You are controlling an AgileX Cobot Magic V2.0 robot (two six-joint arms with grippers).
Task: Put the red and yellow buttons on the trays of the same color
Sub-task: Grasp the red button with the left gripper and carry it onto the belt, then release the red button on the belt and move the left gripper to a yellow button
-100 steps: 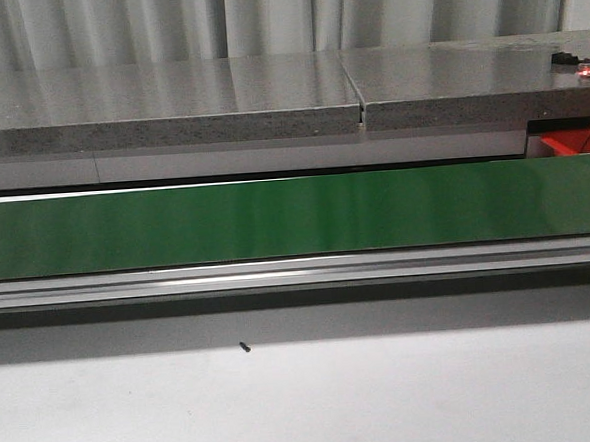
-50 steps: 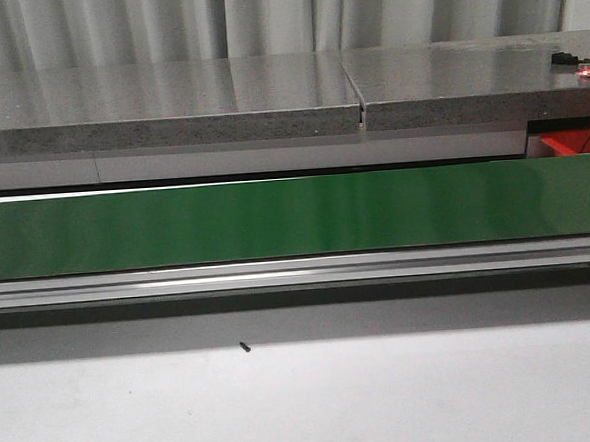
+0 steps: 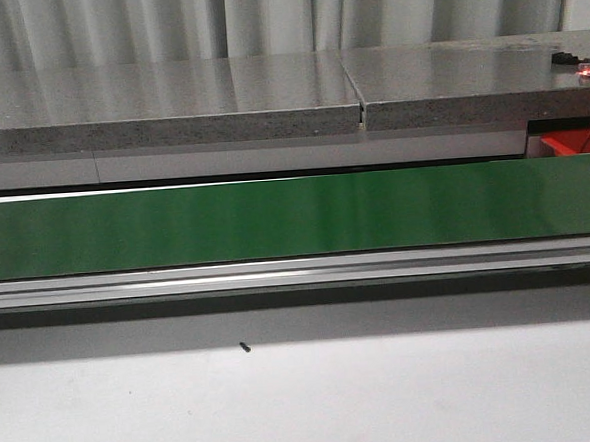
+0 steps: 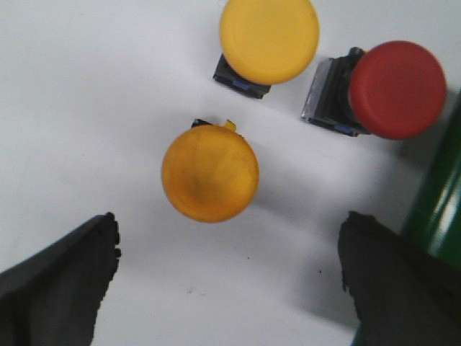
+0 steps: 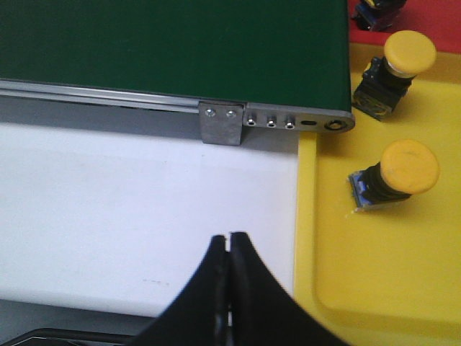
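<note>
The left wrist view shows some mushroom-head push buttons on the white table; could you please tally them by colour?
Yellow mushroom-head push buttons: 2, one pale yellow and one deeper orange-yellow
Red mushroom-head push buttons: 1
Total: 3, all lying on the white table ahead of the open left gripper.

Long green conveyor belt (image 3: 295,217) running side to side across the white worktop (image 3: 306,401), silver aluminium rail (image 3: 298,273) along its near edge, grey speckled stone slabs (image 3: 168,104) behind, pale pleated curtain (image 3: 263,18) at the back, tiny black screw (image 3: 245,347) on the worktop, small metal bracket (image 5: 221,124) on the rail's end
</note>
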